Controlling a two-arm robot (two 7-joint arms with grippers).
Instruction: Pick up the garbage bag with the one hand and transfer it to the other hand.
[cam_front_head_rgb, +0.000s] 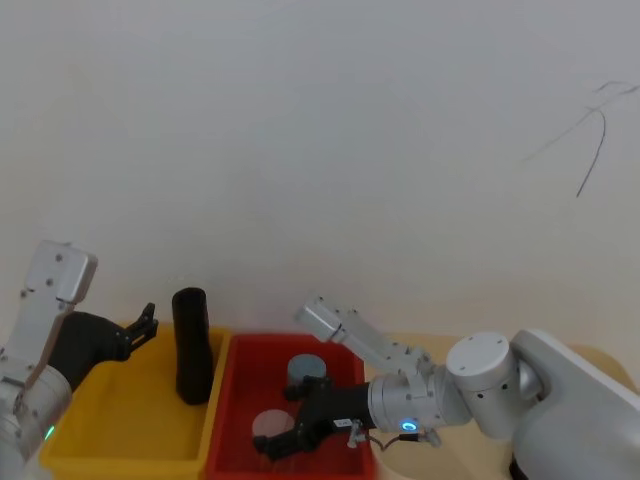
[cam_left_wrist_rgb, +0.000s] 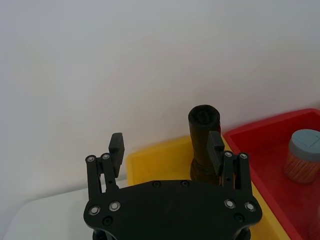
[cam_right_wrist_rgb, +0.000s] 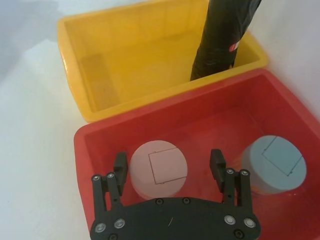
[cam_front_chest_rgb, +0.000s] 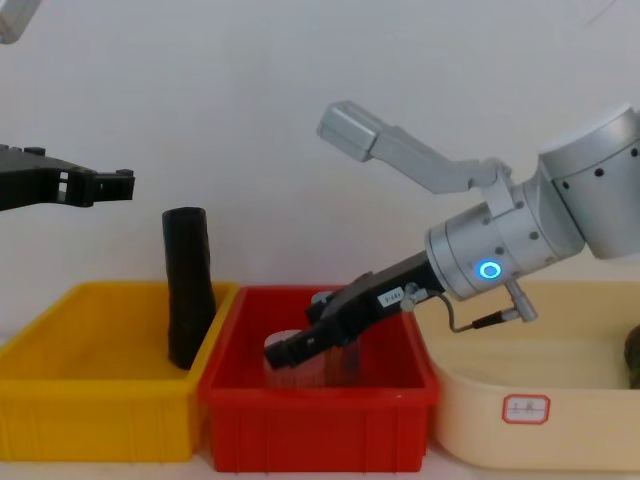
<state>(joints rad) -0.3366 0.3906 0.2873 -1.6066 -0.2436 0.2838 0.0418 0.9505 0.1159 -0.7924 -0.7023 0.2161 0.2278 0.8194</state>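
Three bins stand side by side on a white tabletop (cam_right_wrist_rgb: 30, 125): a yellow bin (cam_front_head_rgb: 120, 420) on the robot's left, a red bin (cam_front_head_rgb: 245, 400) in the middle touching it, and a cream bin (cam_front_chest_rgb: 540, 400) on the right bearing a small red-framed label.

The right arm (cam_front_chest_rgb: 560, 220), silver-grey with a blue glowing ring, reaches down and leftward into the red bin. The left arm (cam_front_head_rgb: 40, 320) sits high at the left edge above the yellow bin.

The garbage bag (cam_front_head_rgb: 192, 345), a thick black roll, stands nearly upright in the yellow bin, leaning against the wall next to the red bin, its upper end rising well above the rim. In the right wrist view a small red mark shows on its side. Neither gripper touches it.

Two lidded jars stand in the red bin: a pink-lidded jar (cam_right_wrist_rgb: 158, 168) nearer the robot and a grey-blue-lidded jar (cam_right_wrist_rgb: 275, 162) farther back.

The right gripper (cam_right_wrist_rgb: 170, 167), with a small white label on its body, is low inside the red bin, its fingers spread wide on either side of the pink-lidded jar without closing on it.

The left gripper (cam_left_wrist_rgb: 167, 145) hovers in the air above the yellow bin's left part, pointing toward the bag, fingers wide apart and empty, with the bag's top just past one fingertip in its wrist view.
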